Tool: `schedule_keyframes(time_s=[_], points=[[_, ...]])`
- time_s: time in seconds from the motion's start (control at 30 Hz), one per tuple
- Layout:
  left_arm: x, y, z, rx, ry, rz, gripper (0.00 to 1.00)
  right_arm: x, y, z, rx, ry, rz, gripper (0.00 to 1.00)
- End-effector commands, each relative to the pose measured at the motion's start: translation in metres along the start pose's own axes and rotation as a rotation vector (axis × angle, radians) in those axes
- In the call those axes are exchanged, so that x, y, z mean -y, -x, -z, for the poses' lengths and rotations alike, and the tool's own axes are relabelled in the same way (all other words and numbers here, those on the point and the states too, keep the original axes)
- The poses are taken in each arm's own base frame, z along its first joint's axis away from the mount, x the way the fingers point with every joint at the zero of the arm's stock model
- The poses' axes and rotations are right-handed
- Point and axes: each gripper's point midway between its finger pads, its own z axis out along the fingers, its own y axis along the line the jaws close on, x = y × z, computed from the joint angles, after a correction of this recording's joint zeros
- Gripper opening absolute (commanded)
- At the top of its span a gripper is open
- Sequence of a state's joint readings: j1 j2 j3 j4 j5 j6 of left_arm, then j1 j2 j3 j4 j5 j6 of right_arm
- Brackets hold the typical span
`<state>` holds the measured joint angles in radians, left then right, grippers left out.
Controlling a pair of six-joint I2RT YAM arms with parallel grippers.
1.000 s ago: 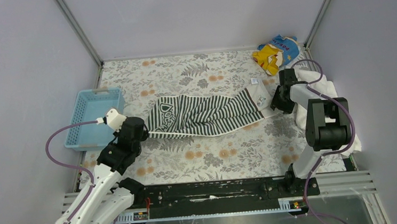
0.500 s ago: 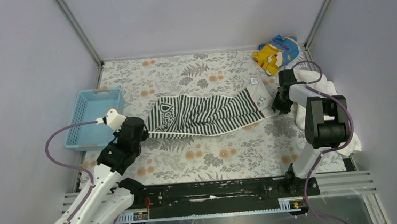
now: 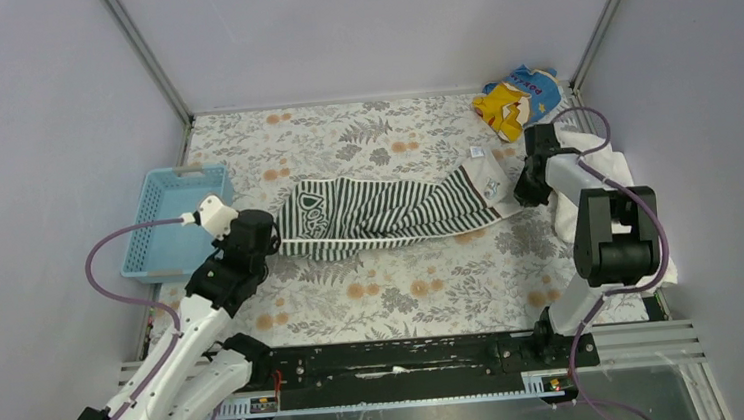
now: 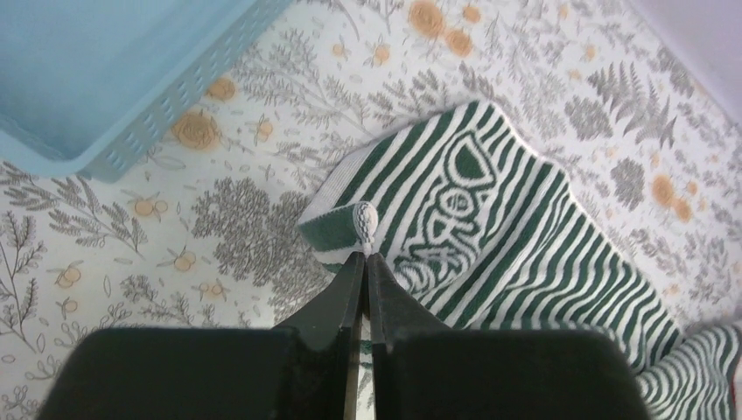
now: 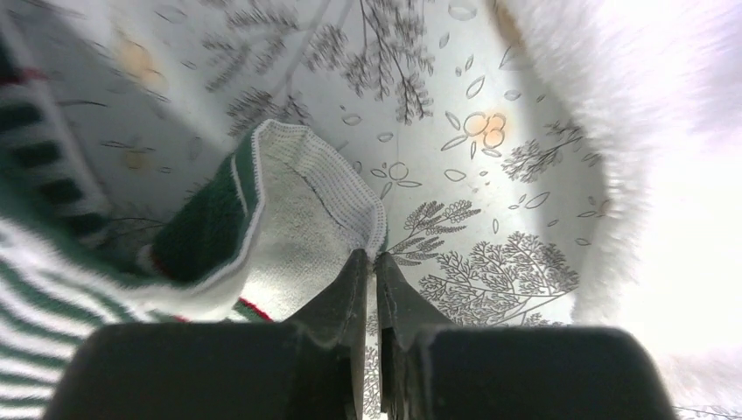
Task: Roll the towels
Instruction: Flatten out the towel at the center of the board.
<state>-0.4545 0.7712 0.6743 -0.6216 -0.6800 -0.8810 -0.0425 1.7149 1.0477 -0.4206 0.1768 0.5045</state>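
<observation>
The striped towel (image 3: pixel 388 214) is stretched across the middle of the table between my two grippers. My left gripper (image 3: pixel 272 240) is shut on its near left corner, and in the left wrist view the pinched corner (image 4: pixel 360 229) sticks out past my gripper's tips (image 4: pixel 366 255). My right gripper (image 3: pixel 519 194) is shut on the towel's white right-end corner (image 5: pixel 350 219), seen at my gripper's tips (image 5: pixel 374 255) in the right wrist view. The large white terry towel (image 3: pixel 601 177) lies bunched at the right edge, behind and under the right arm; it also shows in the right wrist view (image 5: pixel 647 175).
A light blue basket (image 3: pixel 173 221) stands at the left edge, also in the left wrist view (image 4: pixel 114 79). A yellow-and-blue printed cloth (image 3: pixel 518 96) lies in the far right corner. Grey walls and metal rails close in the floral-patterned table (image 3: pixel 395 298).
My left gripper has kept hold of the towel's near left corner and barely moved; the near edge now runs straighter. My right gripper has closed on the towel's white right-end corner.
</observation>
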Motion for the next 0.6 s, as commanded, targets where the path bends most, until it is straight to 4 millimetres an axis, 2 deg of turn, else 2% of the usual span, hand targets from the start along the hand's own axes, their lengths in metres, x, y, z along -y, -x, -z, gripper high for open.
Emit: schedule_keyframes(time_s=[0.0,0.13,0.23,0.4,0.57], points=[[0.027,0.057,0.000,0.156,-0.020,0.079,0.00,-0.002,0.063,0.056,0.193,0.014,-0.018,0.01],[0.041,0.096,-0.005,0.226,-0.022,0.110,0.00,-0.002,0.098,0.097,0.300,0.016,-0.012,0.00],[0.053,0.132,-0.003,0.282,-0.038,0.142,0.00,-0.003,0.129,0.137,0.407,0.032,-0.014,0.00],[0.077,0.198,0.023,0.401,-0.106,0.185,0.00,0.003,0.172,0.217,0.592,0.048,-0.042,0.00],[0.084,0.244,0.065,0.500,-0.161,0.199,0.00,0.015,0.187,0.293,0.750,0.089,-0.071,0.00]])
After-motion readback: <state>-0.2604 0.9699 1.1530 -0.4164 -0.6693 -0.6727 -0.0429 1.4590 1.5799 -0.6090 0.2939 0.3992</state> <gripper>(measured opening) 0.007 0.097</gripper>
